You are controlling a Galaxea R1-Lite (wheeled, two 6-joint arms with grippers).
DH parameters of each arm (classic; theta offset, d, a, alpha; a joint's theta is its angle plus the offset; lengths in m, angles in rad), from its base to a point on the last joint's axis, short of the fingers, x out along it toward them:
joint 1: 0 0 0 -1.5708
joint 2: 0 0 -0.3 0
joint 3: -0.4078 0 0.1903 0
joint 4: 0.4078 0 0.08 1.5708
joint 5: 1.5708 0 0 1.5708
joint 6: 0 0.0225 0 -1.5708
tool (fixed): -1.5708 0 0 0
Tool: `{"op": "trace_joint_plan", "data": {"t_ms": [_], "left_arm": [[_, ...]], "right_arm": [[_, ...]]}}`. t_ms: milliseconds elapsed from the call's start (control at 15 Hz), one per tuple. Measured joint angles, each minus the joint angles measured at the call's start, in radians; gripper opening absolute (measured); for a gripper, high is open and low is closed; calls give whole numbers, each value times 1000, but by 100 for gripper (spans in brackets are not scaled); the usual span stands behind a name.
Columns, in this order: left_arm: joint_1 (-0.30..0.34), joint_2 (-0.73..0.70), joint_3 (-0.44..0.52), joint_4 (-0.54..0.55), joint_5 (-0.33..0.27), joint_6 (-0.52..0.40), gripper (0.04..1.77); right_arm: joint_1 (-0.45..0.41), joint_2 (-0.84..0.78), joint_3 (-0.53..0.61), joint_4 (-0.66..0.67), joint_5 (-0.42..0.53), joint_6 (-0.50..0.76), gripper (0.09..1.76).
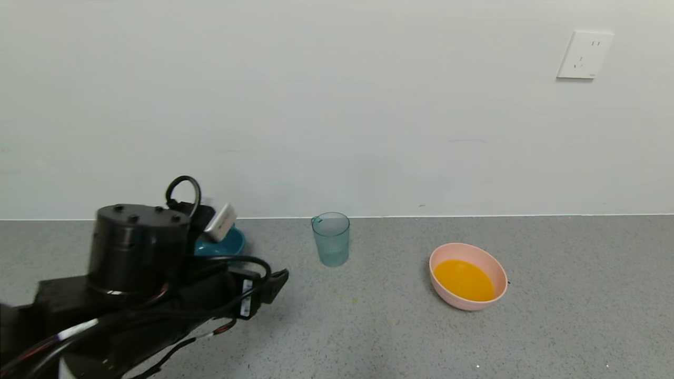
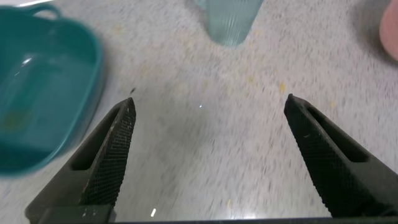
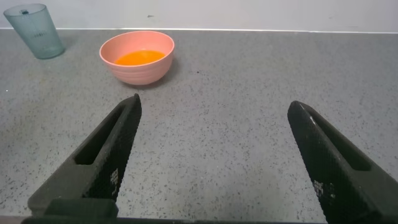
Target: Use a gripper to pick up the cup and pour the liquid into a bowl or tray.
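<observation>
No brand or readable writing shows anywhere; the small white tags on the left arm's cabling are too small to make out.

The cup [image 1: 331, 239] stands upright and empty on the grey speckled counter [image 1: 368, 326], toward the far edge near the wall. To its right and a little nearer sits the bowl [image 1: 468, 276], apart from the cup, with the liquid [image 1: 464, 279] pooled inside it.

The left gripper [image 2: 208, 152] hovers low over the counter at the near left, its two black fingers spread wide with nothing between them. Its wrist camera shows the base of the cup ahead of the open fingers, clear of them, and a teal tub [image 2: 43, 93] just beside one finger. The head camera catches only a sliver of that tub behind the arm.

The right gripper [image 3: 214, 158] cannot be seen from the head camera. Its own camera shows it with fingers parted wide and empty, over bare counter on the right, with the bowl and cup well ahead of it.

A plain pale wall [image 1: 337, 105] rises behind the counter, and a white socket plate [image 1: 584, 55] is set into it high on the right.
</observation>
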Motion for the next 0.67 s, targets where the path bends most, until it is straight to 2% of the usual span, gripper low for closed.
{"op": "trace_joint_plan", "data": {"t_ms": [267, 467, 533, 667], "left_arm": [[-12, -290, 137, 138, 46, 0, 171], [-6, -511, 142, 340, 83, 4, 171], [13, -579, 129, 407, 87, 8, 171], [98, -705, 106, 488, 95, 31, 172]], "right_arm": [[0, 0, 0, 0, 0, 0, 171], [0, 0, 0, 0, 0, 0, 171], [0, 0, 0, 0, 0, 0, 171], [0, 0, 0, 0, 0, 0, 171]]}}
